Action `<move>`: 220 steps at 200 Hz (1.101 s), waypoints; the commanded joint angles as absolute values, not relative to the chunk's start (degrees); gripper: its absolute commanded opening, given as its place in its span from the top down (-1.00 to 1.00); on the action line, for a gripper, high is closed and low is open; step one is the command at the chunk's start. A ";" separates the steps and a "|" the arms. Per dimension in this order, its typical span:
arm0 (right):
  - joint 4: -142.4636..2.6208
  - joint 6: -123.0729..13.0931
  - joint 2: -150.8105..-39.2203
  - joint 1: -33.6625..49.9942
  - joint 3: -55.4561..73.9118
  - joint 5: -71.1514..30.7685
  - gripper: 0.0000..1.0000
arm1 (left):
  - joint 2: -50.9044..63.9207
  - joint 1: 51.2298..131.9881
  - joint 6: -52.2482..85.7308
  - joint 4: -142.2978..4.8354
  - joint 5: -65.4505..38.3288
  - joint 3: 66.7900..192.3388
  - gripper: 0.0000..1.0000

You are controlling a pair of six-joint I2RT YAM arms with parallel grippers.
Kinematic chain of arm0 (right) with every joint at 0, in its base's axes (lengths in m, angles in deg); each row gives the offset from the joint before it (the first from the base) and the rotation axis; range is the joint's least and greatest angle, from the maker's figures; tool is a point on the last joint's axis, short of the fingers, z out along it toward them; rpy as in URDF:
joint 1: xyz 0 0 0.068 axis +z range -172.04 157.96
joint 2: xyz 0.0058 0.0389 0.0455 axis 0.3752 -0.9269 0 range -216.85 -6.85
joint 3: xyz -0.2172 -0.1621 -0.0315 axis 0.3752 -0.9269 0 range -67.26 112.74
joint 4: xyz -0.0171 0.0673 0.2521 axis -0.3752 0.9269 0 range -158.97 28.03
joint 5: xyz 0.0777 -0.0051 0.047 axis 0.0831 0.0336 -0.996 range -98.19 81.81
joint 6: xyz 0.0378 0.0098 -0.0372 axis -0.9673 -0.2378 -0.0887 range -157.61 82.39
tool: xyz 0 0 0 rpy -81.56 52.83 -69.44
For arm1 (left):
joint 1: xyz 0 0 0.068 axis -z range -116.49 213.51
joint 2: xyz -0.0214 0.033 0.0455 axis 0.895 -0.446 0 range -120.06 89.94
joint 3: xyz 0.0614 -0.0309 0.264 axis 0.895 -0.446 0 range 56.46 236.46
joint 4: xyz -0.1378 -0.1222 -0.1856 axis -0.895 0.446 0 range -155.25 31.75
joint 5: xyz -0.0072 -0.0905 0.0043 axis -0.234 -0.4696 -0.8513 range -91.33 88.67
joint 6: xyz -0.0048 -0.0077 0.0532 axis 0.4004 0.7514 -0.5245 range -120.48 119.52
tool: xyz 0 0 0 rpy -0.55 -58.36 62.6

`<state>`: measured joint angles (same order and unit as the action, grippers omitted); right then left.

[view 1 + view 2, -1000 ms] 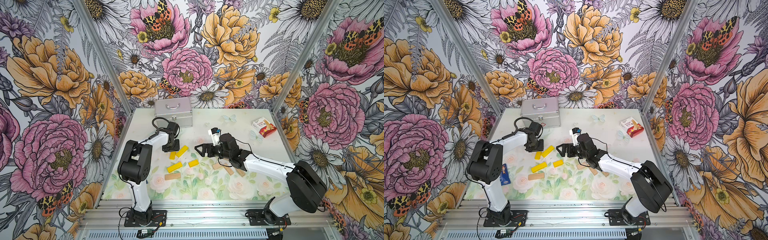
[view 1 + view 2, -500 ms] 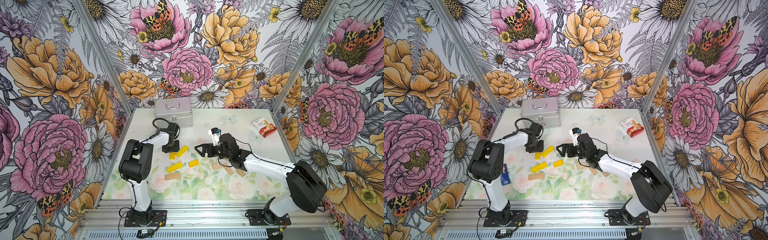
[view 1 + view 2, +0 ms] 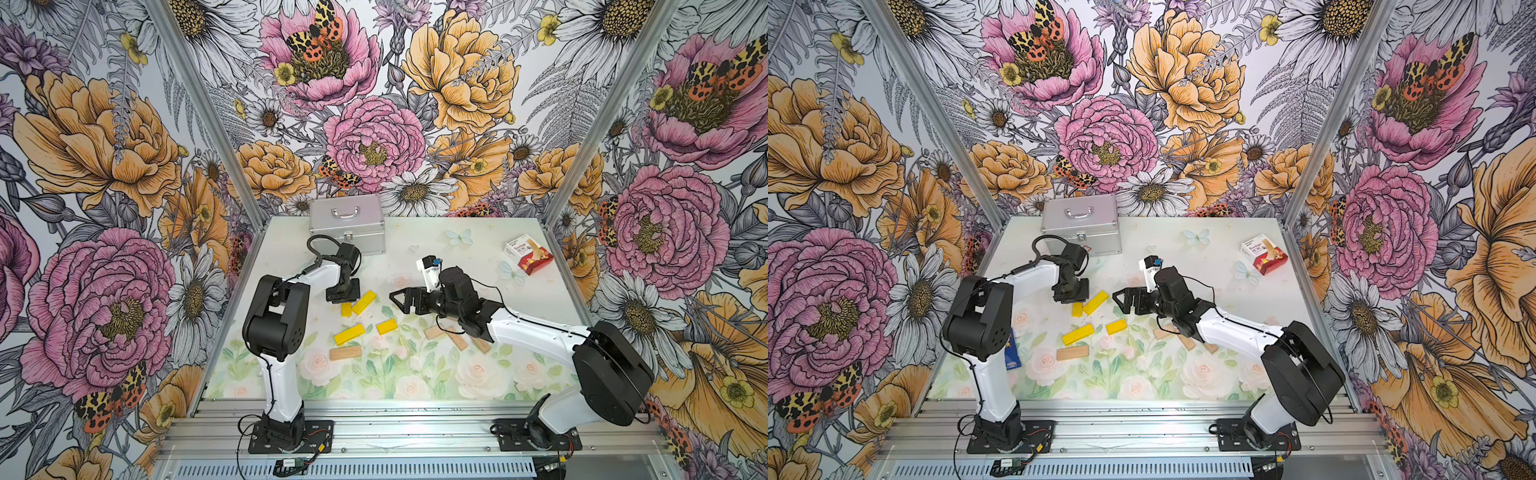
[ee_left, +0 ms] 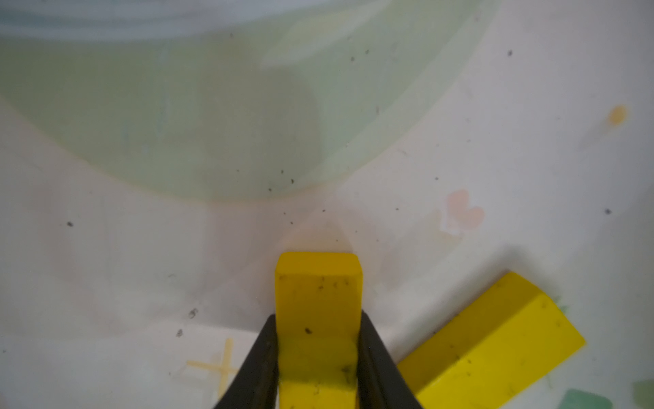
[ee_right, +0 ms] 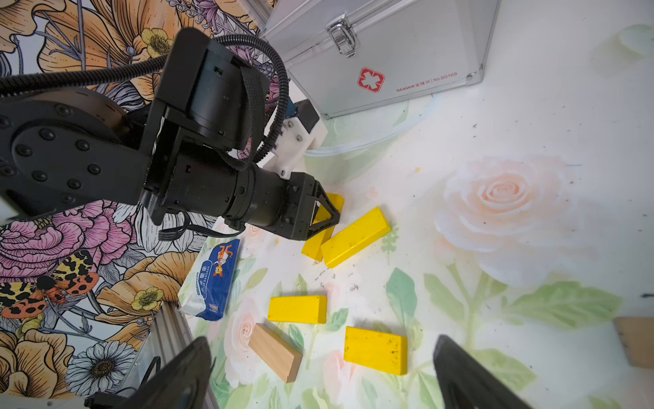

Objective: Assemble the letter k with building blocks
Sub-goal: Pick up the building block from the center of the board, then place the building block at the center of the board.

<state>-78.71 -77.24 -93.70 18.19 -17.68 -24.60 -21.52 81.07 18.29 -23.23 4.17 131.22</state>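
Now short yellow block [image 4: 318,283] sits on tabletop [image 4: 141,248], clamped in left tool [image 4: 317,317], jaws tight on both sides; 2nd yellow block [image 4: 495,340] lies angled just beside that tool; right tool [image 3: 401,302] hovers opposite, jaws apart, touching nothing.

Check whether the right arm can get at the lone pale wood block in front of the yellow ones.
Probably yes. The right fingers stand open and empty, the pale wood block lies flat and uncovered, and the left fingers are farther back, closed on a yellow block.
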 commanded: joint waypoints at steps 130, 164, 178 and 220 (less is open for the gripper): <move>-79.34 -76.86 -93.42 18.57 -18.75 -25.41 -0.98 | -25.95 81.17 18.59 -23.33 1.14 139.04 0.49; -78.95 -76.67 -93.58 18.57 -18.50 -25.36 -0.99 | -27.80 79.43 16.80 -22.86 0.34 142.15 0.51; -78.92 -76.65 -93.68 18.57 -18.31 -25.34 -0.98 | -28.70 79.20 16.21 -22.47 0.03 143.31 0.52; -78.97 -76.60 -93.75 18.57 -18.26 -25.41 -0.98 | -32.16 80.10 14.69 -20.42 1.25 146.50 0.52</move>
